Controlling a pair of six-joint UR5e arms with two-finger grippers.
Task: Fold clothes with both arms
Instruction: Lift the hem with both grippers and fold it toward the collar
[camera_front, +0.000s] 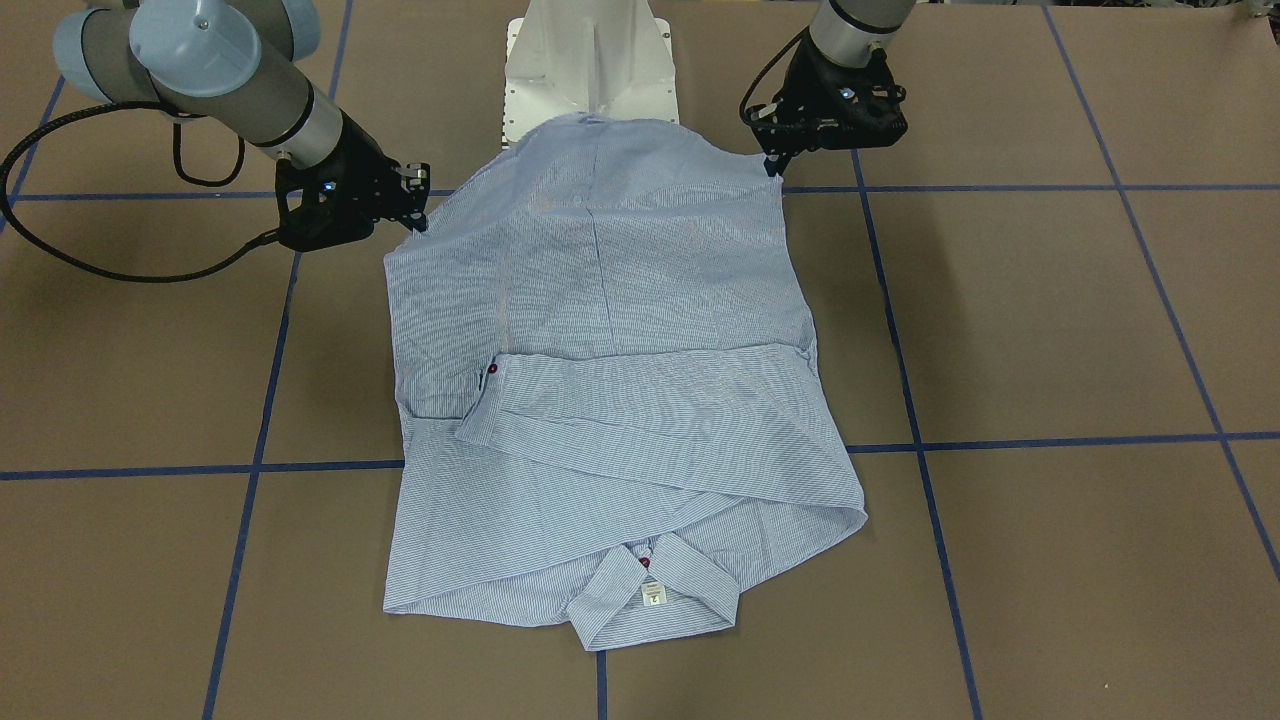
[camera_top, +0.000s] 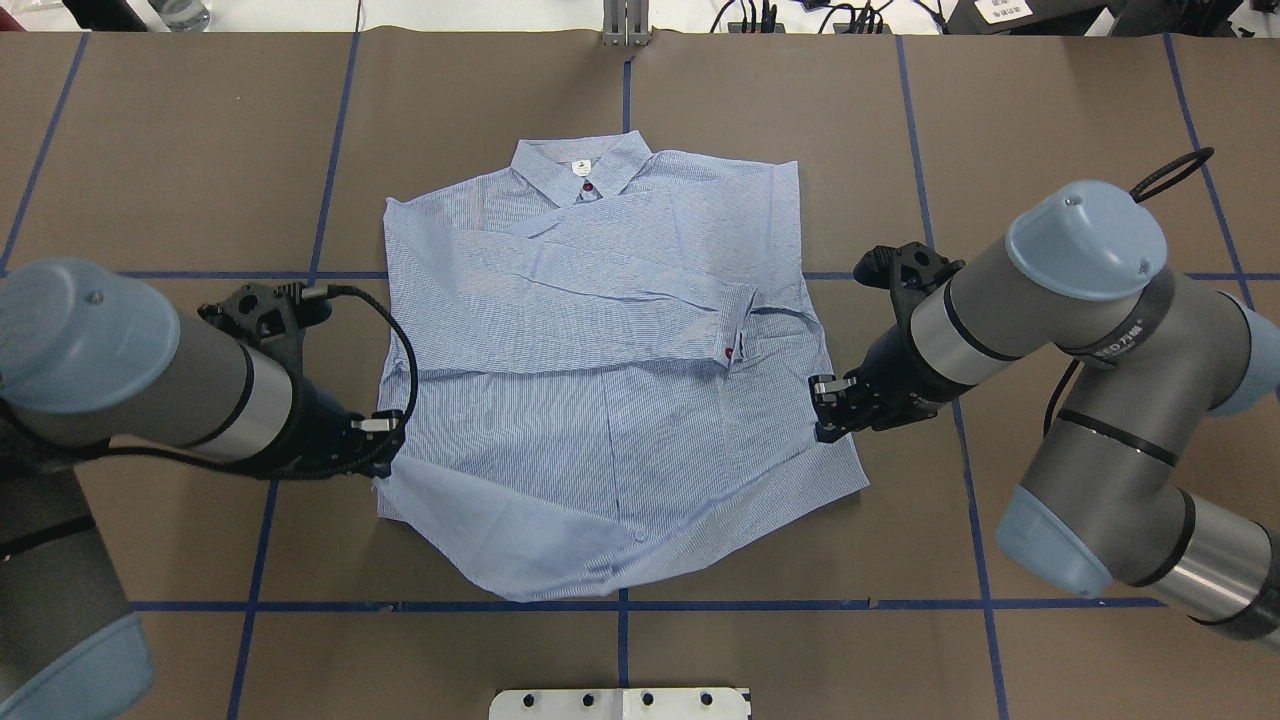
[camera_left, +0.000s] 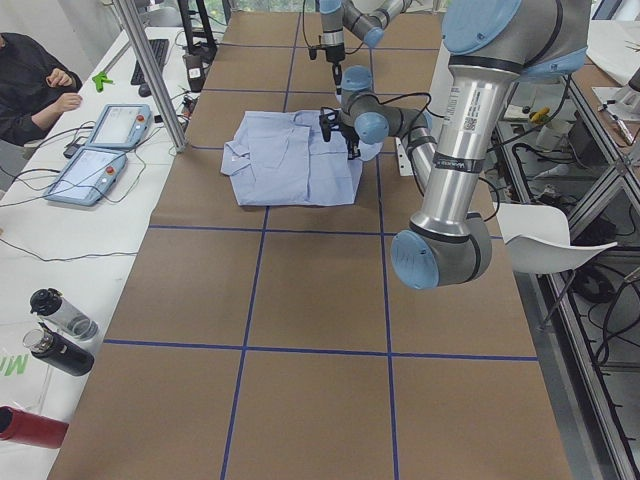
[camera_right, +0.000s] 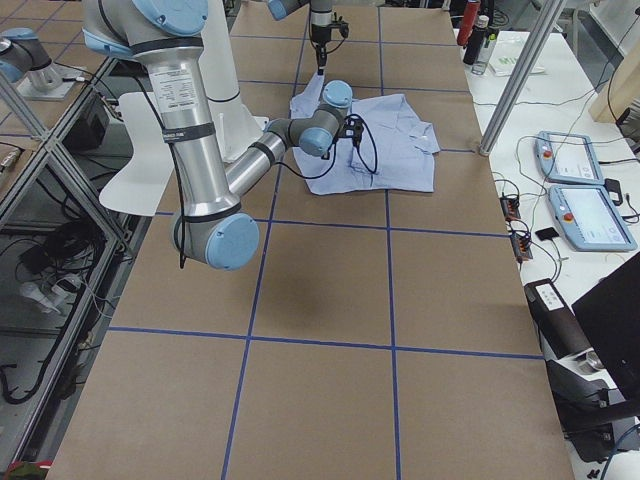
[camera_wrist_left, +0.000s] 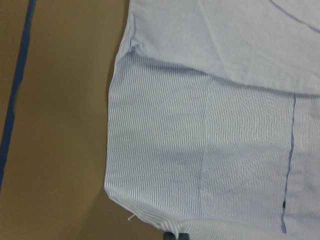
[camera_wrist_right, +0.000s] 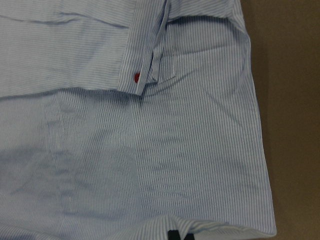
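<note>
The light blue striped shirt (camera_top: 600, 380) lies face up on the brown table, collar (camera_top: 580, 170) at the far side and both sleeves folded across the chest. My left gripper (camera_top: 385, 445) is shut on the shirt's near-left hem corner and holds it well off the table; it shows at the right in the front view (camera_front: 773, 165). My right gripper (camera_top: 828, 412) is shut on the shirt's right side edge near the hem, and is at the left in the front view (camera_front: 415, 205). Both wrist views show striped fabric (camera_wrist_left: 200, 150) (camera_wrist_right: 150, 150) curling up to a dark fingertip at the bottom edge.
The white pedestal base (camera_front: 590, 60) stands just behind the shirt's hem. Blue tape lines (camera_top: 620, 606) cross the brown table. An operator (camera_left: 30, 80), teach pendants (camera_left: 100, 150) and bottles (camera_left: 60, 320) are along the far table side.
</note>
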